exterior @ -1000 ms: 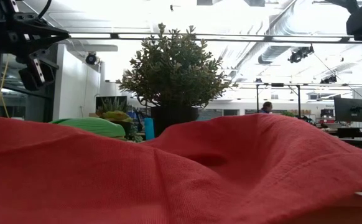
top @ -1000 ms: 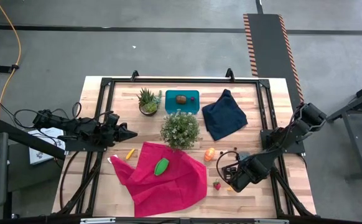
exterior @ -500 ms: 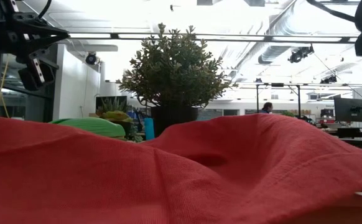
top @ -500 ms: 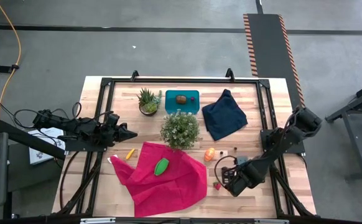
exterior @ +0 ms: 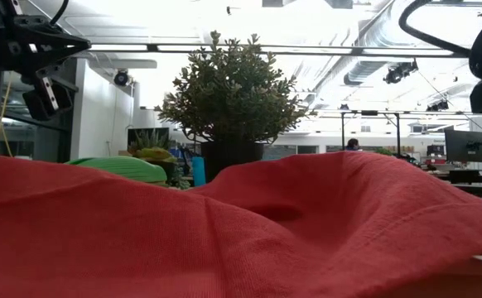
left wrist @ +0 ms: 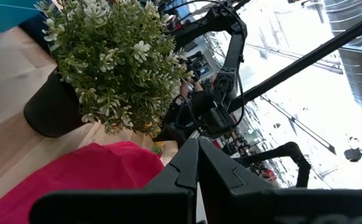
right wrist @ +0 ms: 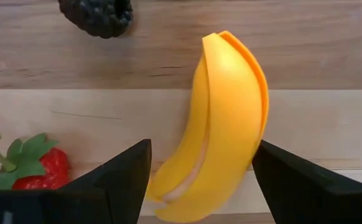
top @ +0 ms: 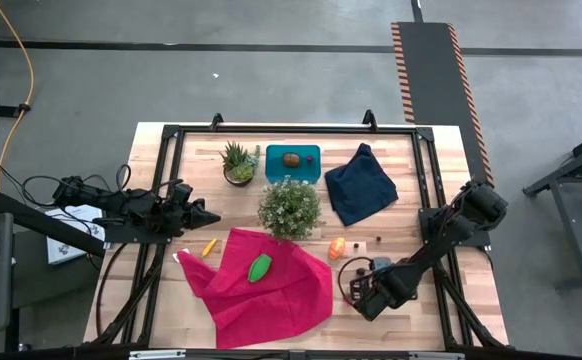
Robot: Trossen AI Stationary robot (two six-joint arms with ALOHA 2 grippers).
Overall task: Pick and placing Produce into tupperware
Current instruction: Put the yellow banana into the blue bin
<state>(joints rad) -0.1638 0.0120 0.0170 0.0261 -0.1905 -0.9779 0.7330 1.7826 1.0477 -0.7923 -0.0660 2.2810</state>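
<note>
The right gripper [top: 356, 291] is low over the near right part of the table [top: 421, 310], just off the right edge of the red cloth [top: 261, 290]. Its jaws stand wide, and the yellow banana [right wrist: 215, 124] lies on the wood right between them, one dark finger on each side and neither touching it. Beside the banana sits a red strawberry [right wrist: 35, 168] with its green leafy cap, and a little past it on the wood lies a dark, bumpy berry [right wrist: 97, 14].

The left gripper [top: 209, 215] hangs over the left side of the table, pointing toward the bushy plant [top: 290, 207], its jaws pressed together on nothing.

At the far edge of the table sits the teal tub [top: 293, 162], with a brown oval piece [top: 291, 158] and a small dark red bit already inside. A spiky little plant [top: 238, 162] stands just left of it, and a navy cloth [top: 361, 187] lies to its right. The bushy plant sits just in front of the tub.

A green piece [top: 260, 266] rests on top of the red cloth. An orange piece [top: 337, 246] lies just off the cloth's right edge, with two tiny dark bits [top: 369, 240] beyond it. A small yellow-orange piece [top: 209, 246] lies on bare wood to the cloth's left.
</note>
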